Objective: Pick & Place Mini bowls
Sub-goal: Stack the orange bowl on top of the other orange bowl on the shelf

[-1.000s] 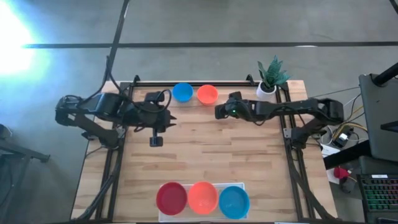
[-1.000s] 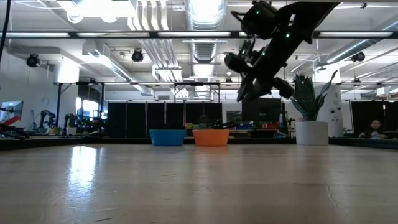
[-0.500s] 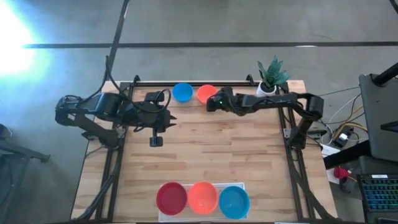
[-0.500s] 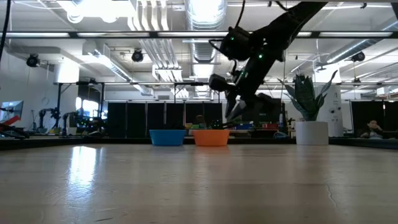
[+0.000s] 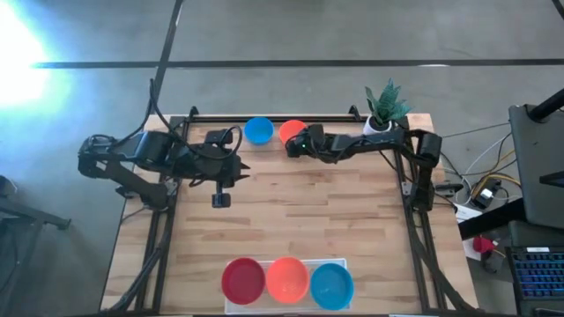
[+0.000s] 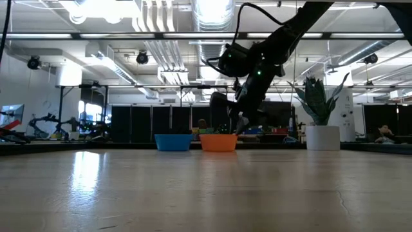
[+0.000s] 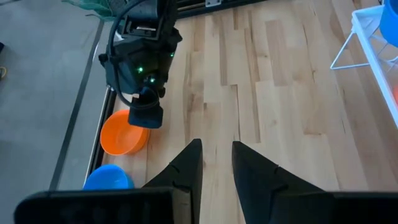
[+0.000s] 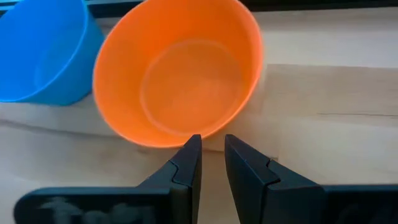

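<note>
1. Parked at the left edge of the surface [image 5: 291, 220], well to the left of the orange bowl [image 5: 289, 131]: the left gripper [image 5: 220, 199], fingers [image 7: 186, 168] a narrow gap apart and holding nothing; waiting, by the look of it, to keep clear of the working arm.
2. Just left of the orange bowl, touching or nearly touching it, along the far rail: a blue bowl [image 5: 258, 130], not being handled.
3. On the surface at the far edge: the orange bowl itself, upright and open side up, apparently the piece now being approached.
4. Directly at the orange bowl's right rim: the right gripper [image 5: 298, 143], reaching in low from the right side. Fingers [image 8: 186, 163] slightly apart, a slim slot between them lined up with the near wall of the bowl, probably so one finger goes inside and one outside the rim. Not yet clamped on anything.
5. Right of the orange bowl, at the far right corner: a small potted plant [image 5: 382, 107], close by the right arm's elbow and worth avoiding.
6. Well toward the near edge from the orange bowl: a white tray [image 5: 343, 264] carrying a red bowl [image 5: 242, 280], a second orange bowl [image 5: 286, 278] and a second blue bowl [image 5: 331, 285] in a row, seemingly the place for the remaining two.
</note>
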